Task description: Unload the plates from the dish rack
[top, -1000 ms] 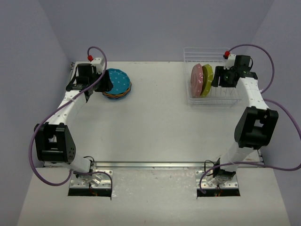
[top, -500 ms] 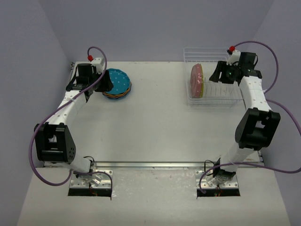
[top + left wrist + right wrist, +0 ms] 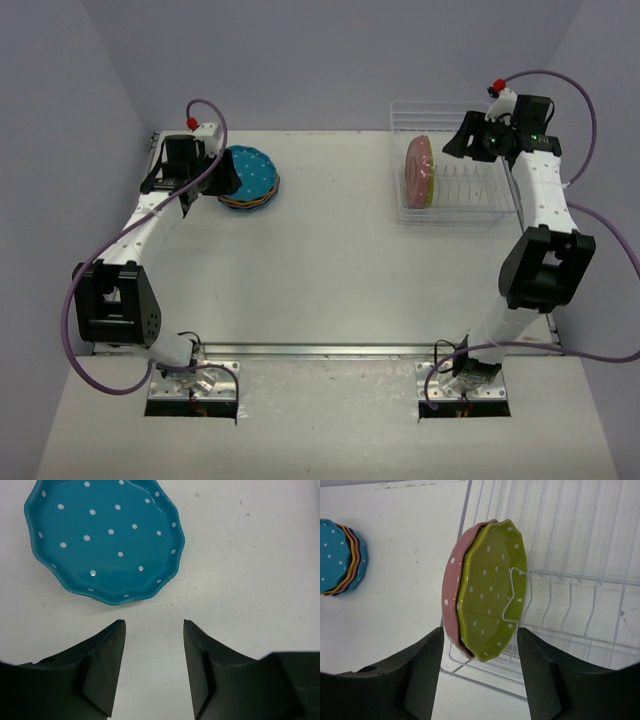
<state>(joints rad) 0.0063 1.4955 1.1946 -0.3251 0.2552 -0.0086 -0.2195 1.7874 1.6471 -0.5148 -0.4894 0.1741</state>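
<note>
The bench [image 3: 320, 260] carries everything. The dish rack [image 3: 455, 195] sits at its far right corner, within the right arm's reach, and the unloading spot is at the far left, within the left arm's.

The rack's thin ribs hold plates on edge, so two plates stand upright at its left end. A finished stack [image 3: 250, 175] lies flat on the left side of the bench, with the blue plate [image 3: 102, 540] on top and orange and pink rims showing beneath it. Flat stacking keeps those plates steady without any support.

In the rack, the pink plate [image 3: 451, 587] is outermost and the yellow-green plate [image 3: 490, 590] is nested against its inner face. Both lean a little, and a wire rib [image 3: 512, 597] crosses the green plate's face. That makes the green plate the one exposed to the rack's interior, and probably the next one to take.

The right end effector [image 3: 480, 632] hangs above the rack with its fingers spread wide and nothing between them. In the wrist view the pair of plates sits framed in that gap, apparently below it and untouched.

The left end effector [image 3: 153, 625] is also spread wide and empty. It sits just short of the blue plate's near edge, with bare bench showing between its fingers.
</note>
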